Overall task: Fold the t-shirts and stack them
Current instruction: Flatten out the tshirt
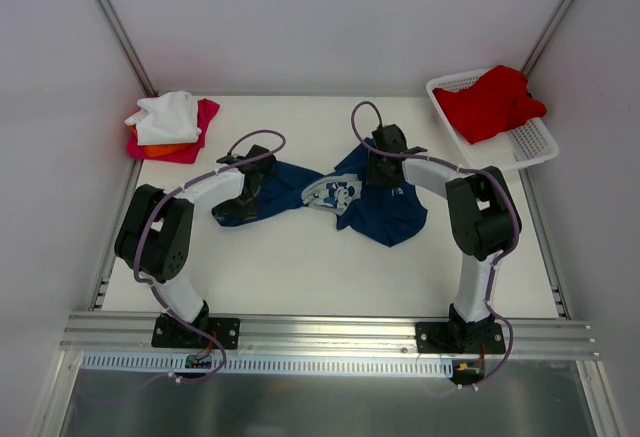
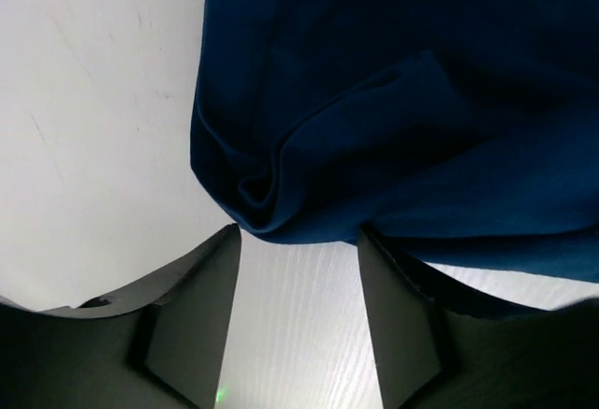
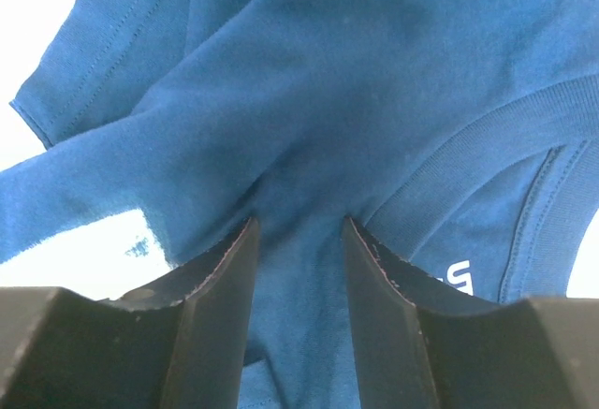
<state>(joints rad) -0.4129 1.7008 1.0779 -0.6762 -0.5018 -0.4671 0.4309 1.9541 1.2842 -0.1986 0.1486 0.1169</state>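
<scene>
Lying twisted across mid-bench, navy t-shirt (image 1: 390,219). Straddled beside the collar by right pincer (image 3: 299,231), cloth bunched between its fingers. Met at a rolled edge by left pincer (image 2: 299,241), parted, bare bench showing between. Likely to miss: closing this shallow could nip only the fold's lip, slip off, and leave the twist in.
</scene>
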